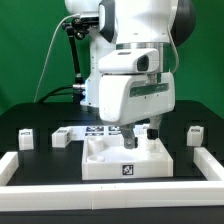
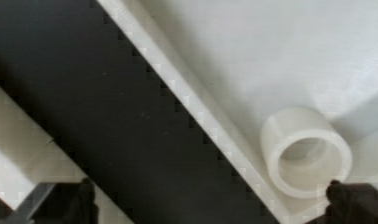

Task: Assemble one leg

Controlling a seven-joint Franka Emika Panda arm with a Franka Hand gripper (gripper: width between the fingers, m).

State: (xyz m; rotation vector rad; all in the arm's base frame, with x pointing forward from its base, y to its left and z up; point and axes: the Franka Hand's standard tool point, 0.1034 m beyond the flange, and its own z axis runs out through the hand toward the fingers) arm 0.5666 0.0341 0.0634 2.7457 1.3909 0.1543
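My gripper (image 1: 140, 134) hangs low over the front right corner of the large flat white piece with recesses (image 1: 112, 161), which lies in the middle of the black table. In the wrist view the gripper (image 2: 204, 206) is open, its dark fingers (image 2: 54, 203) wide apart. A raised round socket of the white piece (image 2: 307, 152) shows as a hollow tube. It sits close to one finger and I see no grip on it. In the exterior view this socket is visible just below the gripper's right finger. The legs stand loose at the exterior view's left (image 1: 26, 139) (image 1: 62, 138) and right (image 1: 195, 134).
The marker board (image 1: 97, 129) lies behind the large white piece. A low white rail (image 1: 110, 195) runs along the front and both sides of the table. A green backdrop stands behind the arm.
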